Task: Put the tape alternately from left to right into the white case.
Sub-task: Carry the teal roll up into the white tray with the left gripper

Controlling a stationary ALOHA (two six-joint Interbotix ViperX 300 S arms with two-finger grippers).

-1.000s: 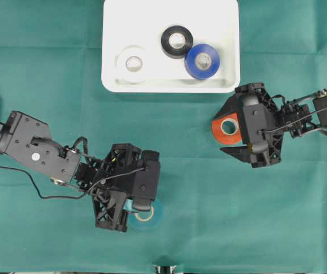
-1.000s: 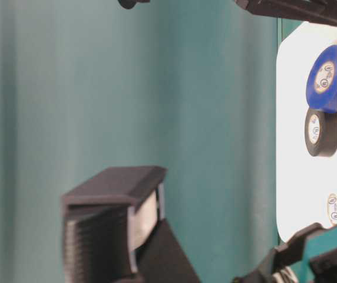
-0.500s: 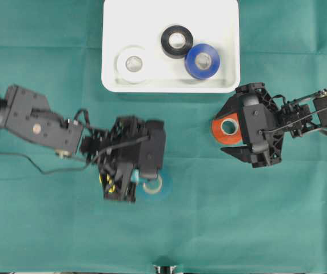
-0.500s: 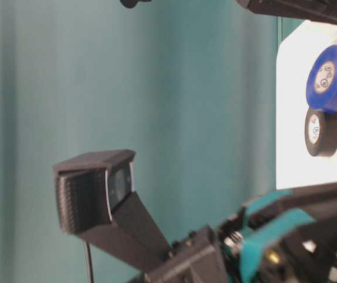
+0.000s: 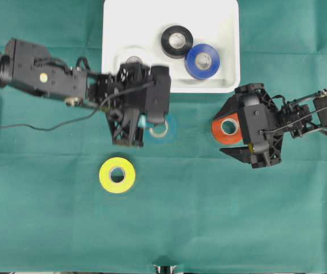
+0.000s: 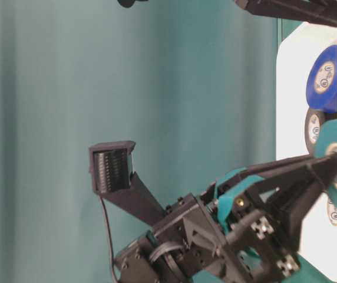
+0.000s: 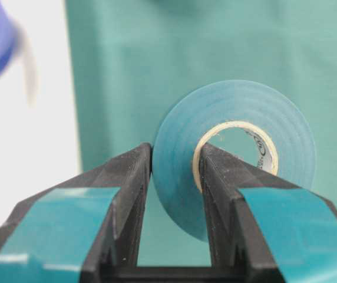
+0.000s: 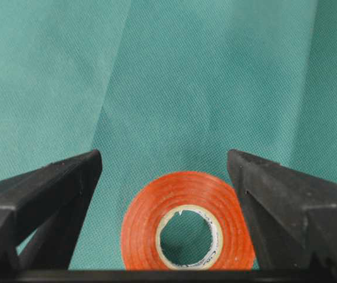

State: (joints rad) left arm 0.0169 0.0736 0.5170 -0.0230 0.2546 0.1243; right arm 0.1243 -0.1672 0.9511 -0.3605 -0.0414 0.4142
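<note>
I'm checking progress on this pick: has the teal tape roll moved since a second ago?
Yes. Clamped in the left gripper, the teal tape roll has travelled up the overhead view, from below to just short of the white case.

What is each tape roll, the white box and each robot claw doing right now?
teal roll: pinched through its wall, lifted
left gripper: shut on teal roll
orange-red roll: flat on cloth
right gripper: open above orange-red roll
yellow roll: flat on cloth
white case: holds black, blue, white rolls
</note>
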